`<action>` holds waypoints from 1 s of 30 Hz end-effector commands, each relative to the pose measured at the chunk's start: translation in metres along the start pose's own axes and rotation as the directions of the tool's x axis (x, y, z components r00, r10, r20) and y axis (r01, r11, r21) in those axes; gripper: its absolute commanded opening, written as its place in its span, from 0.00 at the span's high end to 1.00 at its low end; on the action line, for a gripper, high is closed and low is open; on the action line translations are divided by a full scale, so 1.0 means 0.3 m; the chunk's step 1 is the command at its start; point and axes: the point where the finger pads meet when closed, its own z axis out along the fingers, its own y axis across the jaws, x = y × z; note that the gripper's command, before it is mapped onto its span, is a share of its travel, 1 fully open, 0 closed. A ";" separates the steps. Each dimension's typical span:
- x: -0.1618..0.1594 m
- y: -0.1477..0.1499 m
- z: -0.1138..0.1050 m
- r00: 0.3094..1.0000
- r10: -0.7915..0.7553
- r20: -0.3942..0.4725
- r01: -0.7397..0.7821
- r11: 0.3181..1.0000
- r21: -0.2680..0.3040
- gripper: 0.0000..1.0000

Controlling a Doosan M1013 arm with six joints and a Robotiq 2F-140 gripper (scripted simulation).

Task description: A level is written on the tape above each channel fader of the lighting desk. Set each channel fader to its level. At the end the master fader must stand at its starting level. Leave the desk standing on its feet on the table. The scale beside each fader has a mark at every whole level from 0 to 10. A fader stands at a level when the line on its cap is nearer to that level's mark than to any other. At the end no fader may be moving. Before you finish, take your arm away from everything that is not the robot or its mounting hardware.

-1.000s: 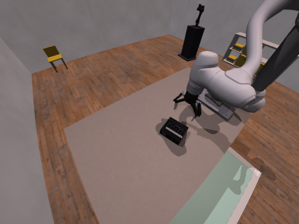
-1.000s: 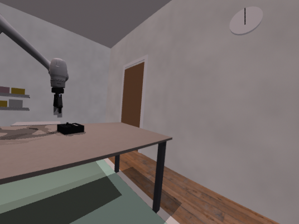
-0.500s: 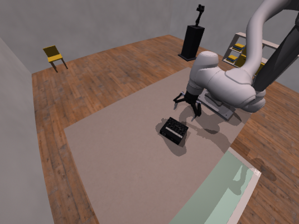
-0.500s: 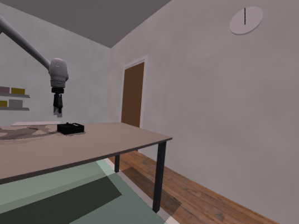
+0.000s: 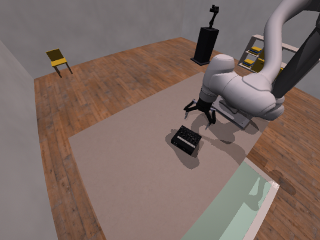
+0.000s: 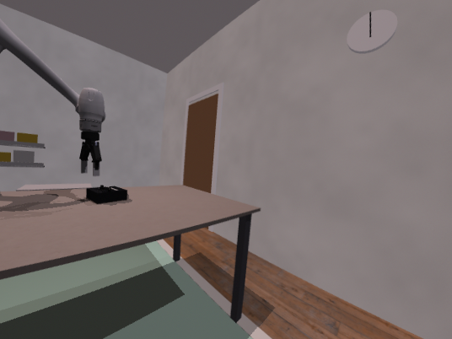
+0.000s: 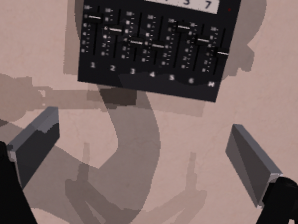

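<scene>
The gripper [image 5: 199, 117] hangs fully open and empty above the worktop [image 5: 134, 167]. The lighting desk [image 5: 185, 140] stands at frame centre, just below the gripper, not touching.

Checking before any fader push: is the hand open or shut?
Open and empty: the hand has its fingers spread wide above the table.

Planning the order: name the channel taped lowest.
Second channel from the left in the wrist view, taped 0; others read 8, 4, 4, 3, 7.
</scene>
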 end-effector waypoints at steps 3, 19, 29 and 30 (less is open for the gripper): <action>0.121 0.009 -0.065 0.925 -0.379 0.008 0.379 0.925 0.004 0.00; 0.277 0.010 -0.150 0.310 -0.951 0.011 0.950 0.310 0.028 0.00; 0.277 0.010 -0.150 0.306 -0.952 0.011 0.951 0.307 0.029 0.00; 0.277 0.010 -0.149 0.303 -0.953 0.011 0.953 0.303 0.029 0.00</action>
